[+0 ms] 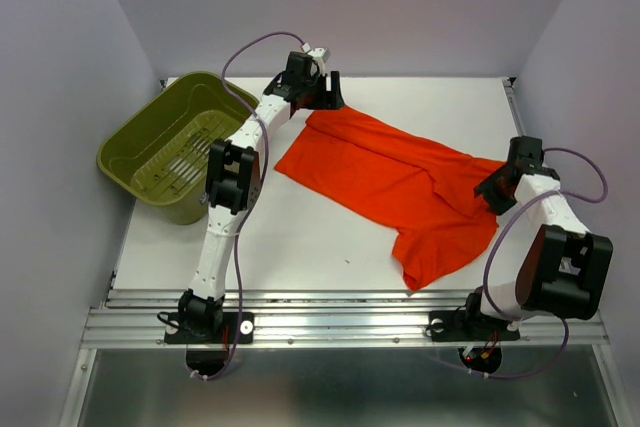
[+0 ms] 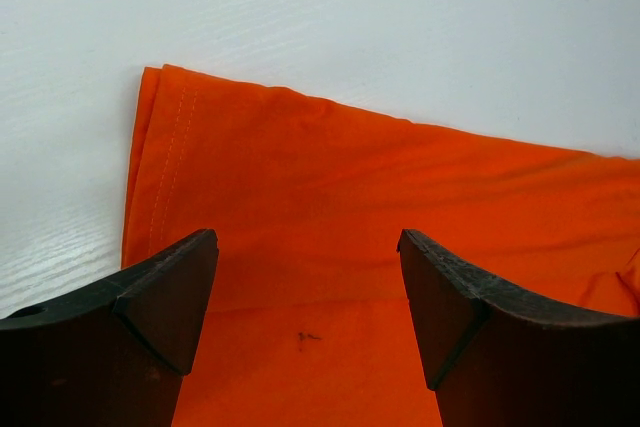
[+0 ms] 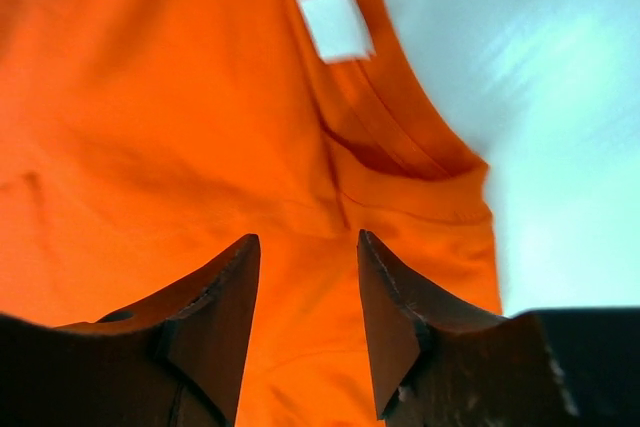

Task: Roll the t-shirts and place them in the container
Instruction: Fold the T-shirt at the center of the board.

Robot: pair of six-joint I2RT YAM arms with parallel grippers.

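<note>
The t-shirt (image 1: 390, 182) lies spread across the table (image 1: 300, 247). The left gripper (image 2: 307, 239) gapes wide over its hem, and the right gripper (image 3: 308, 239) (near the collar) is narrowly parted, with neither clamping cloth.

Orange-red t-shirt (image 1: 385, 182) on white table (image 1: 300, 237)

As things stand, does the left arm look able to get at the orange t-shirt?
Probably yes: the left tool hangs open just above one end of the t-shirt, with nothing between them.

Olive-green slotted basket (image 1: 150, 137) at far-left edge of white table (image 1: 300, 237).
</note>
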